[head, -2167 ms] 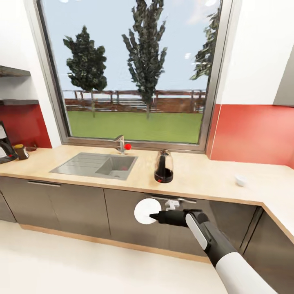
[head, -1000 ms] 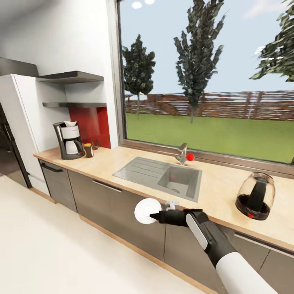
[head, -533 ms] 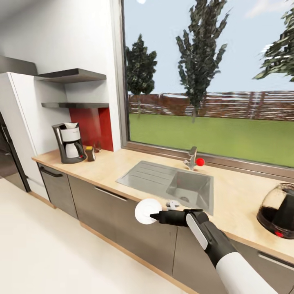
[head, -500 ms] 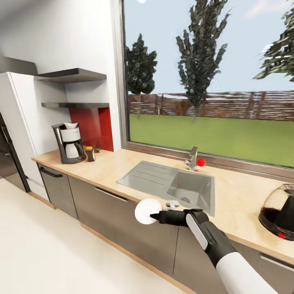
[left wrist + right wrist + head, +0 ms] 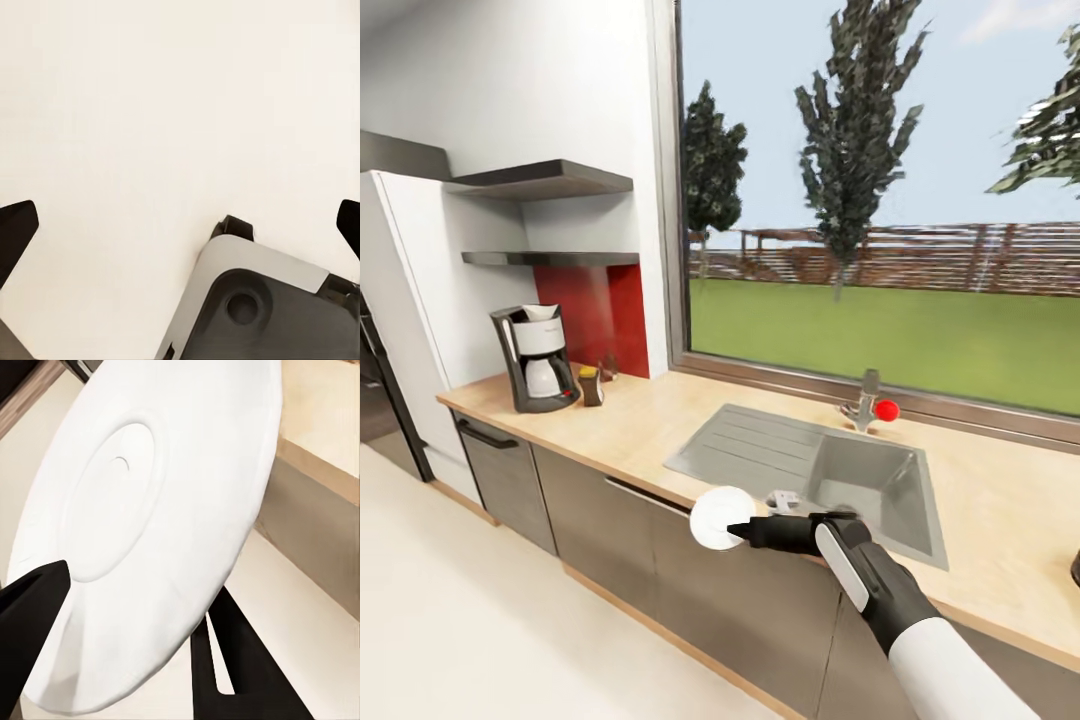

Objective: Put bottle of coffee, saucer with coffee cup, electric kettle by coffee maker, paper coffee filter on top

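Note:
My right gripper [image 5: 736, 530] is shut on the rim of a white saucer [image 5: 720, 516], held on edge in front of the lower cabinets; in the right wrist view the saucer [image 5: 142, 547] fills the space between the dark fingers [image 5: 232, 660]. The black-and-white coffee maker [image 5: 537, 357] stands at the counter's far left with a white paper filter on top. A small brown bottle with a yellow lid [image 5: 591, 386] sits just to its right. In the left wrist view my left gripper [image 5: 180, 232] hangs open over the pale floor, with part of the robot's grey base [image 5: 255, 307] below it.
A steel sink [image 5: 815, 480] with a faucet and a red knob [image 5: 887, 409] is set in the wooden countertop [image 5: 630, 425]. Two dark shelves [image 5: 545, 180] hang above the coffee maker beside a white fridge [image 5: 400, 300]. A dark edge of the kettle [image 5: 1076, 566] shows at far right.
The whole view has swung left and drawn nearer along the counter: coffee maker and sink shifted right, the kettle slid almost out of view. The saucer stays in my right gripper.

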You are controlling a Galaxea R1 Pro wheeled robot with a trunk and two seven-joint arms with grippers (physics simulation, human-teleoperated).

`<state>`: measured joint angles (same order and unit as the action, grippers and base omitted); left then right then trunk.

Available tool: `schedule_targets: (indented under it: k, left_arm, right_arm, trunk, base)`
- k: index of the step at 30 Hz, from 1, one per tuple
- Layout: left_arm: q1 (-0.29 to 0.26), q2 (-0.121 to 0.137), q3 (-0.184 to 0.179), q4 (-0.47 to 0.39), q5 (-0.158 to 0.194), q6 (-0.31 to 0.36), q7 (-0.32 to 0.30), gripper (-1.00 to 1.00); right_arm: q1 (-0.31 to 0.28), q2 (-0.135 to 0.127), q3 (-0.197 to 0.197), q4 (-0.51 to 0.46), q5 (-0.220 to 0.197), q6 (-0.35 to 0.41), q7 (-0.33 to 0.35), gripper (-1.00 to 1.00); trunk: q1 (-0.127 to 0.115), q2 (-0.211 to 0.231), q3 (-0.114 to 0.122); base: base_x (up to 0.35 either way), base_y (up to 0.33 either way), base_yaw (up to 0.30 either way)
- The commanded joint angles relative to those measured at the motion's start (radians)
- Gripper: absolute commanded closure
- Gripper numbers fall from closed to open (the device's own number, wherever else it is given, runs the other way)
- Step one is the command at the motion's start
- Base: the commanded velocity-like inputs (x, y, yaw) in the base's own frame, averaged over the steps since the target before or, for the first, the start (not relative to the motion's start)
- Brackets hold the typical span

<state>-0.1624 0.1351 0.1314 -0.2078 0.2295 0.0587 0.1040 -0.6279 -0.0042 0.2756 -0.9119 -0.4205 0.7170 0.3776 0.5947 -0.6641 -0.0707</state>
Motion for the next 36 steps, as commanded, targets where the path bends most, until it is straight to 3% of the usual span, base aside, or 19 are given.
schedule_targets:
  k: [1, 36]
  left_arm:
    - [0.000, 0.000, 0.001, -0.002, 0.007, 0.004, 0.002, -1.00]
    - [0.000, -0.008, 0.002, -0.002, 0.007, -0.005, 0.002, -1.00]
  right_arm:
    - [-0.001, 0.000, 0.001, -0.001, -0.001, 0.004, 0.001, 1.00]
    - [-0.001, 0.000, 0.000, -0.002, -0.001, 0.004, 0.001, 1.00]
  trunk:
    - [0.001, -0.002, -0.002]
    - [0.001, -0.002, -0.002]
  base:
    - [0.201, 0.282, 0.000]
    - [0.160, 0.302, 0.000]
